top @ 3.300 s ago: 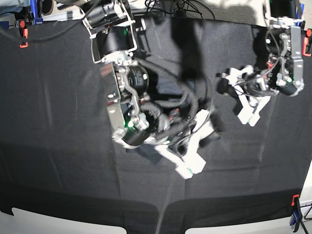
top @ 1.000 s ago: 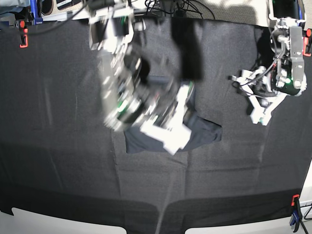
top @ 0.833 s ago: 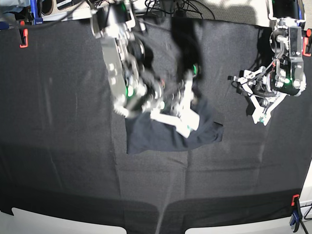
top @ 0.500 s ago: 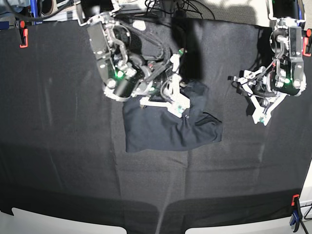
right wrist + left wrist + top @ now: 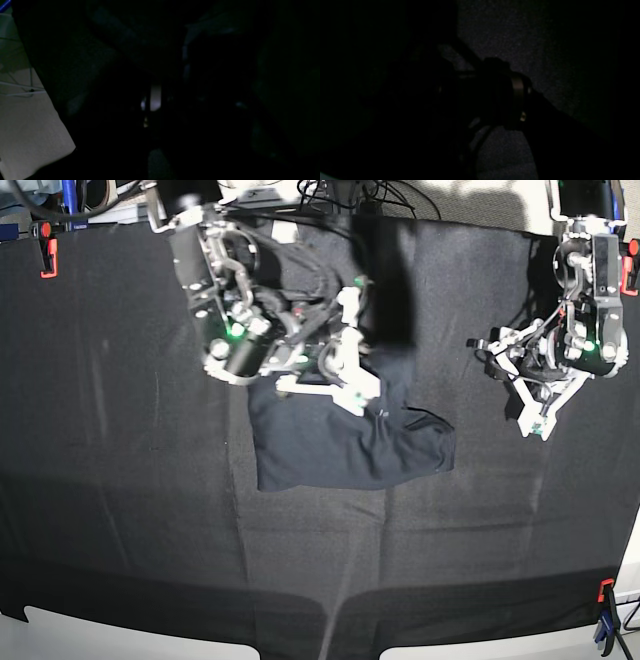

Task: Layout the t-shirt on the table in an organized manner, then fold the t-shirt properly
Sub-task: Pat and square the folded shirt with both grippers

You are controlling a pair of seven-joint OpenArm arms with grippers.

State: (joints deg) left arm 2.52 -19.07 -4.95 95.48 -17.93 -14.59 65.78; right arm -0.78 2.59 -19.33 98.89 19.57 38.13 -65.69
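Best done by drawing the dark navy soft fabric t-shirt (image 5: 345, 445), bunched mid-worktop on the black cloth-covered worktop (image 5: 120, 480), outward with the closed right gripper (image 5: 352, 392) apparently pinching its top edge, while the part-open, empty left gripper (image 5: 535, 420) waits well aside.

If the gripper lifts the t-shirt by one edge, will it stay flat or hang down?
The t-shirt will probably hang limp: it lies folded with soft creases. It looks light, and may drag on the table cloth rather than slide.
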